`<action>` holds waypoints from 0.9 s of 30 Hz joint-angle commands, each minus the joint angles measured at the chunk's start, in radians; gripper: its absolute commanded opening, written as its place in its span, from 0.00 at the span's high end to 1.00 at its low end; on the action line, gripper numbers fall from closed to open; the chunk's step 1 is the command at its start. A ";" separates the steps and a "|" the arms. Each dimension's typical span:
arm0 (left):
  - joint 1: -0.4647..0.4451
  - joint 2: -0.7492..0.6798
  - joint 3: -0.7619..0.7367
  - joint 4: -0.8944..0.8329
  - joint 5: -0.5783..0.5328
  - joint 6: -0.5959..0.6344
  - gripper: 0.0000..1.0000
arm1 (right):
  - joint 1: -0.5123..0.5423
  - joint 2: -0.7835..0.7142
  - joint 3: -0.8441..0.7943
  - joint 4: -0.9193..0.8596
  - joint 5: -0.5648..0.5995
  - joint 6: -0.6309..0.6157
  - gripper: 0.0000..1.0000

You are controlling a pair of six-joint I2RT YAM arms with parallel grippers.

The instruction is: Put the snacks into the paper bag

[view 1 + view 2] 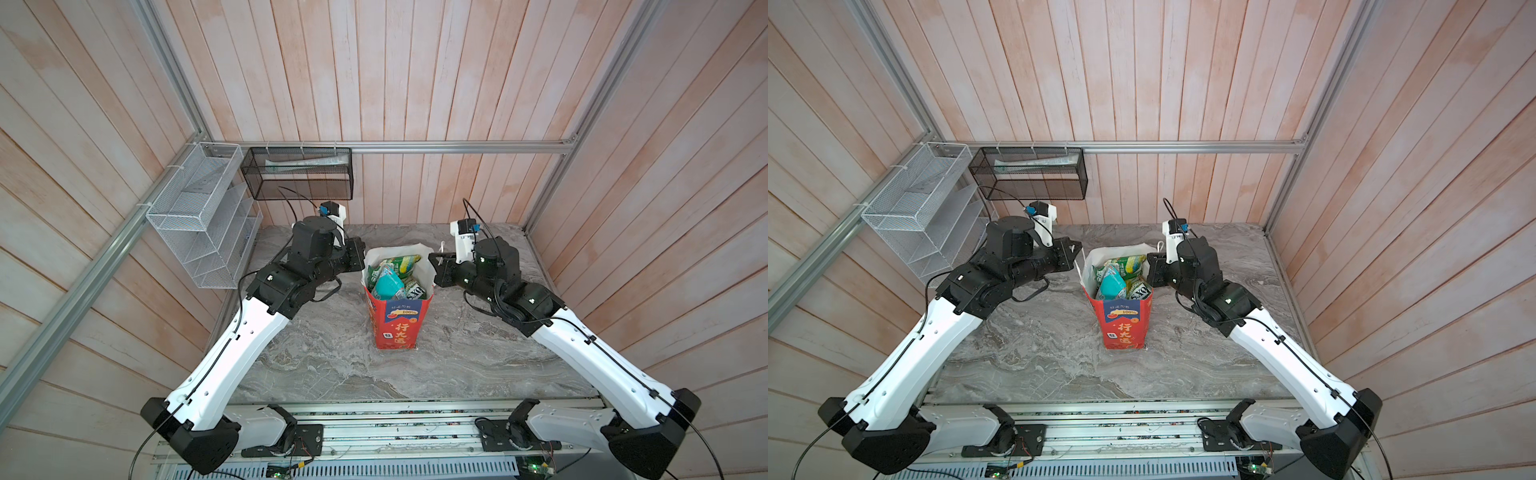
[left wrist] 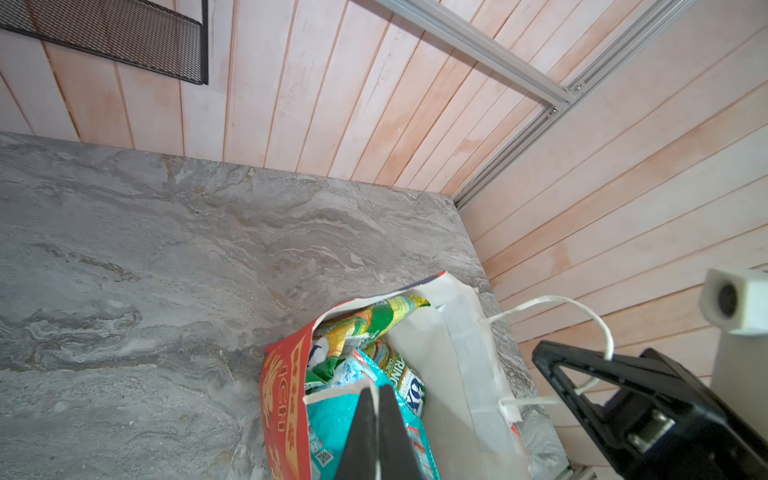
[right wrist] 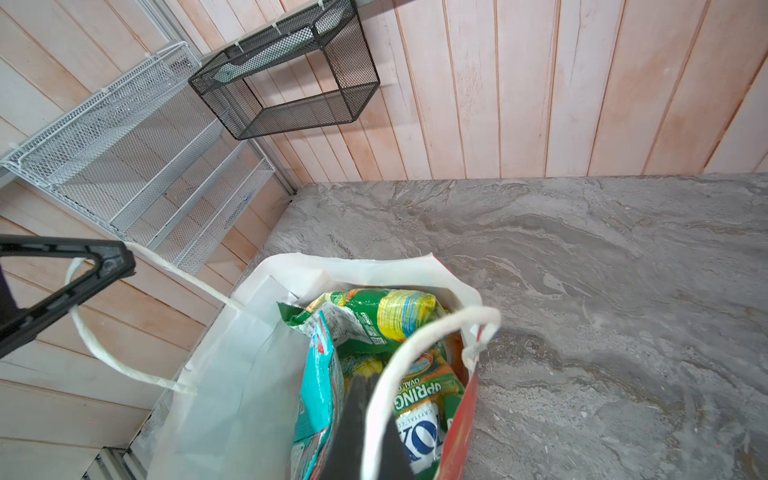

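Note:
The red paper bag (image 1: 395,328) (image 1: 1123,328) stands upright mid-table, mouth spread open. Several snacks (image 1: 390,274) (image 1: 1117,278) fill it: a teal pouch (image 2: 332,424) (image 3: 320,395), a green and yellow one (image 3: 374,316), and a green FOX'S one (image 3: 419,432). My left gripper (image 1: 361,257) (image 2: 377,388) is at the bag's left rim, shut on a white cord handle (image 3: 95,345). At the right rim my right gripper (image 1: 434,259) (image 3: 374,386) is shut on the other cord handle (image 2: 598,320). No pouch lies on the table.
A white mesh rack (image 1: 199,216) and a black mesh basket (image 1: 297,174) hang on the wooden wall at the back left. The grey marble table (image 1: 324,357) is walled in on three sides by wood panels and aluminium rails.

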State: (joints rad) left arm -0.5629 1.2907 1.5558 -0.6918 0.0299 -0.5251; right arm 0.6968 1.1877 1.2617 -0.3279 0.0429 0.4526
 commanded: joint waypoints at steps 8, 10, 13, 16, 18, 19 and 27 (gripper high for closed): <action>0.006 -0.062 -0.187 0.206 0.015 0.028 0.99 | 0.000 -0.099 -0.171 0.177 -0.005 0.000 1.00; 0.011 -0.058 -0.185 0.202 0.022 0.024 0.87 | 0.000 -0.099 -0.171 0.176 -0.005 0.001 1.00; 0.009 -0.081 -0.198 0.216 0.045 0.016 0.62 | 0.000 -0.110 -0.176 0.177 -0.015 0.005 0.77; 0.011 -0.124 -0.225 0.237 0.045 0.017 0.41 | 0.000 -0.134 -0.190 0.184 -0.017 0.012 0.41; 0.009 -0.145 -0.232 0.237 0.041 0.025 0.31 | 0.000 -0.145 -0.189 0.171 -0.014 0.018 0.29; 0.010 -0.153 -0.232 0.233 0.037 0.029 0.28 | 0.000 -0.148 -0.186 0.165 -0.015 0.021 0.26; 0.010 -0.226 -0.245 0.160 -0.081 0.017 0.00 | 0.000 -0.202 -0.189 0.135 -0.010 0.054 0.05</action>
State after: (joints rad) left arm -0.5564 1.1004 1.3281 -0.5087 0.0097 -0.5091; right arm 0.6968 1.0134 1.0782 -0.1841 0.0311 0.4957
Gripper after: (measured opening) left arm 0.999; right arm 0.939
